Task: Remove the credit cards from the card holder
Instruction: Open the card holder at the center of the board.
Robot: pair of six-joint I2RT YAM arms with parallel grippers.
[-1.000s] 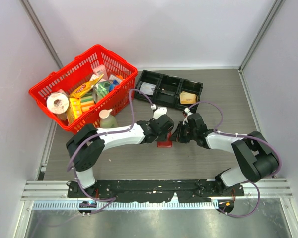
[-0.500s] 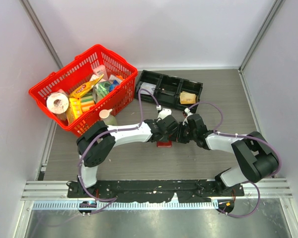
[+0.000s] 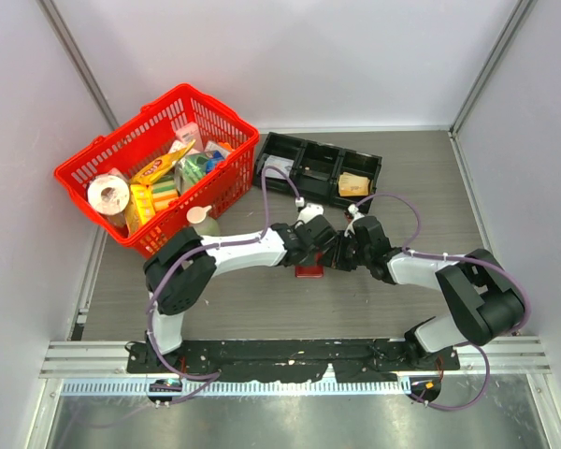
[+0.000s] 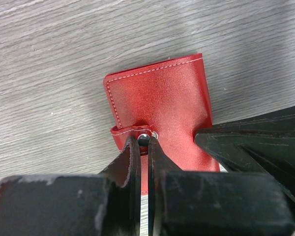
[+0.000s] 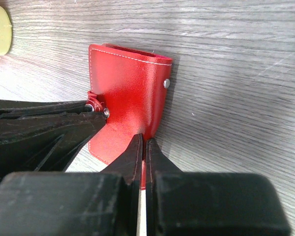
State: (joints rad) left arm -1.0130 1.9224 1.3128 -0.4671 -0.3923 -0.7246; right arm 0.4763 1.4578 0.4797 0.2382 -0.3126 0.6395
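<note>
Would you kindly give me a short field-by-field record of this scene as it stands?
Wallet: red, folded, held between both arms
Left fingers: shut on wallet's snap tab
Right fingers: shut on wallet's edge
Cards: none in view
Far side: red basket, black tray

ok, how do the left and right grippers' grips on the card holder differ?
Left gripper pinches the snap tab; right gripper pinches a plain edge of the card holder. In the top view, left gripper reaches in from its left, right gripper from its right. Shared: both shut on it.
</note>
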